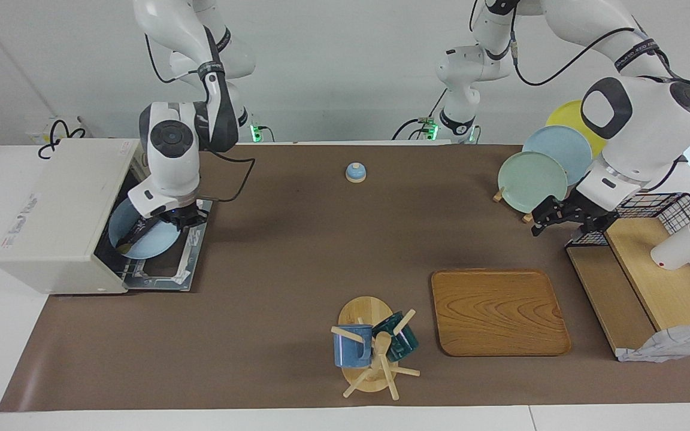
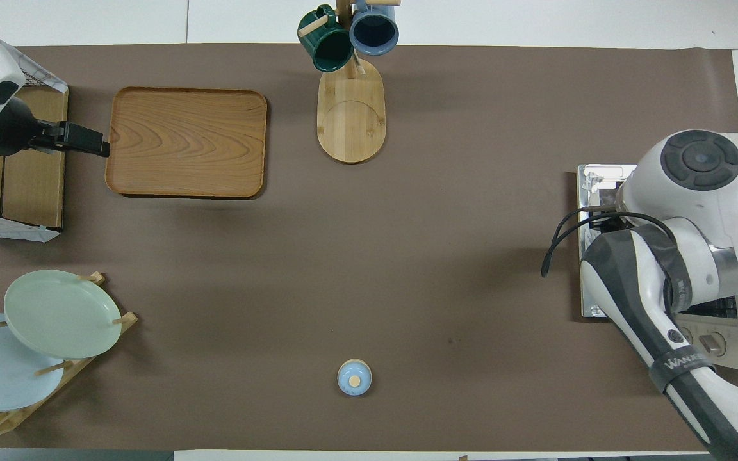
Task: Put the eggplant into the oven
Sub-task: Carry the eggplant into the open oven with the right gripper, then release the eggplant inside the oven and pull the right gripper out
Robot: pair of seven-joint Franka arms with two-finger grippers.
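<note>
The off-white oven (image 1: 60, 215) stands at the right arm's end of the table with its glass door (image 1: 168, 269) dropped open. A light blue plate (image 1: 150, 242) sits half inside the oven's mouth, above the door. The dark slim eggplant (image 1: 134, 237) lies across the plate. My right gripper (image 1: 176, 220) is at the plate's rim and is shut on it. In the overhead view the right arm hides the plate and eggplant; only the oven's panel (image 2: 728, 342) and door (image 2: 603, 186) show. My left gripper (image 1: 545, 220) waits in the air beside the wire shelf (image 1: 662, 209).
A wooden tray (image 1: 498, 311) and a mug tree (image 1: 375, 347) with two mugs lie farther from the robots. A small blue knobbed lid (image 1: 356, 172) sits near the robots. A plate rack (image 1: 533, 179) holds green, blue and yellow plates beside the shelf.
</note>
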